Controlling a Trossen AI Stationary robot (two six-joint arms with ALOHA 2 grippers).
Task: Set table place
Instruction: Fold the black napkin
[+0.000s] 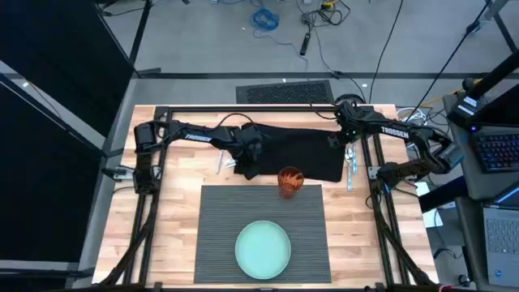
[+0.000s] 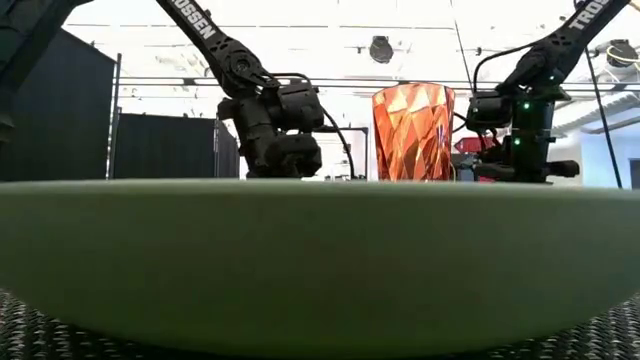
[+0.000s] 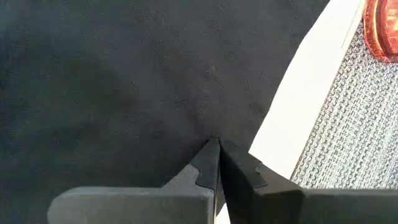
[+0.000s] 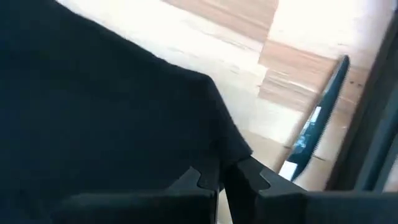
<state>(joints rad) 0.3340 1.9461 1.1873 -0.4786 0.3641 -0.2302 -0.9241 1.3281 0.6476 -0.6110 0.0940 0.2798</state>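
A black cloth napkin (image 1: 296,150) lies spread on the wooden table beyond the dark grey ribbed placemat (image 1: 219,235). My left gripper (image 1: 247,162) is shut on the napkin at its near left corner. My right gripper (image 1: 339,139) is shut on it at its right edge. A pale green plate (image 1: 263,249) rests on the placemat's near half. An orange faceted glass (image 1: 290,180) stands upright at the placemat's far edge, between the two grippers in the low view (image 2: 413,130). My left gripper pinches the napkin between its two fingers (image 3: 208,165), near the cloth's edge (image 3: 249,118) that faces the placemat. One layer or several, I cannot tell. My right gripper pinches the napkin's right edge (image 4: 233,146) close to a corner (image 4: 211,81), between its two fingers. The cloth rises in a fold toward the fingertips.
Cutlery lies on the wood at either side of the napkin: pieces at the right (image 1: 350,166), also in the right wrist view (image 4: 317,124), and one at the left (image 1: 222,161). Black frame rails (image 1: 243,109) run along the far edge and both sides of the table.
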